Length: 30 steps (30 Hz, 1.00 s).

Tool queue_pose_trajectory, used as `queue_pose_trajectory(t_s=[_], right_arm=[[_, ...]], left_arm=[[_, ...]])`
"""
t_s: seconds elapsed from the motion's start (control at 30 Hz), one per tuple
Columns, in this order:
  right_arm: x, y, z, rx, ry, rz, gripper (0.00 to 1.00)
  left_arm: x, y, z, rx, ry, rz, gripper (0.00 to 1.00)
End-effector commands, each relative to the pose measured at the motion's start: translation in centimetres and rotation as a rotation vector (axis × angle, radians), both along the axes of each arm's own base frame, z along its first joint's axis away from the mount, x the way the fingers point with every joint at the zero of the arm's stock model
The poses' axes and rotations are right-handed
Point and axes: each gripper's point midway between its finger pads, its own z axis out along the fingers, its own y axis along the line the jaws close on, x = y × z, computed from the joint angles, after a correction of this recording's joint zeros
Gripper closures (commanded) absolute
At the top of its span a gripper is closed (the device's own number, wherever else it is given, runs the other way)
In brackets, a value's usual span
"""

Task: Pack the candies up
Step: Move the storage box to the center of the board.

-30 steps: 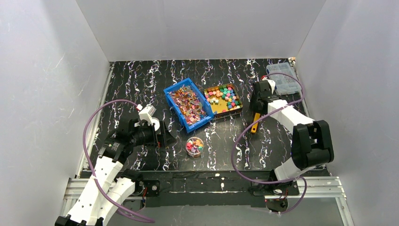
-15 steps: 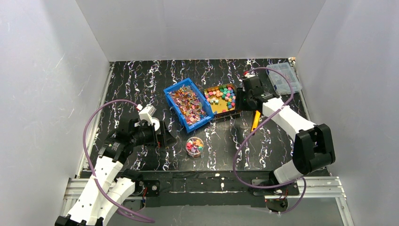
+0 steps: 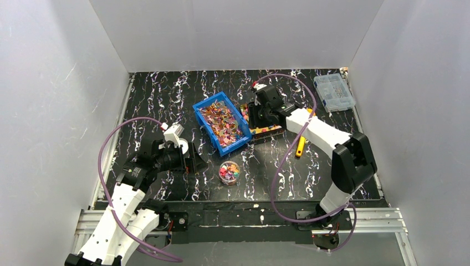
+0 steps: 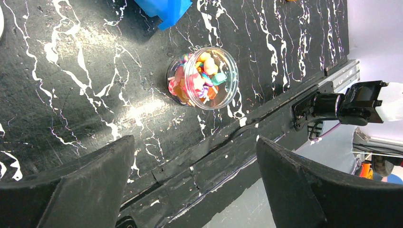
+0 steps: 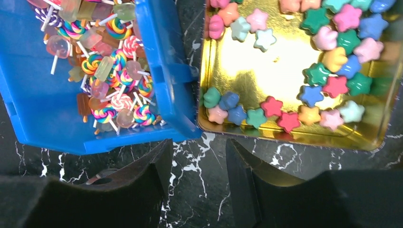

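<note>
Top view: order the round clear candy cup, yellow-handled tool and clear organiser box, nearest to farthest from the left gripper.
1. Round clear candy cup, just right of the left gripper.
2. Yellow-handled tool, mid-right.
3. Clear organiser box, far right corner.

L gripper spread wide, R gripper parted a bit, extended far fwd.

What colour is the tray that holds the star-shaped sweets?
The tray is shiny gold, seen best in the right wrist view.
</note>
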Motion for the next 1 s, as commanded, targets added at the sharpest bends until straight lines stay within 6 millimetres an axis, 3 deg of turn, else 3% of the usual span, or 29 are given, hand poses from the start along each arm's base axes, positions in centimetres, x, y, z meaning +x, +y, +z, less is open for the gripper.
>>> queue_pose_trajectory(t_s=[0.0,0.2,0.33,0.67,0.97], right_arm=[[0.8,2.4,1.0,0.005,-0.029,0.054,0.47],[1.2,3.7,-0.3,-0.026,-0.016,0.065,0.49],[1.5,4.3,-0.9,-0.027,-0.004,0.065,0.58],[2.7,6.0,-0.7,-0.028,-0.035,0.015,0.99],[5.4,7.5,0.0,0.000,-0.091,-0.057,0.99]], left_arm=[[-0.1,0.1,-0.2,0.007,-0.005,0.000,0.01],[-0.1,0.1,-0.2,0.008,-0.007,0.001,0.01],[-0.1,0.1,-0.3,0.009,-0.005,0.000,0.01],[-0.1,0.1,-0.3,0.009,-0.004,0.000,0.01],[0.1,0.3,-0.4,0.021,0.004,0.014,0.01]])
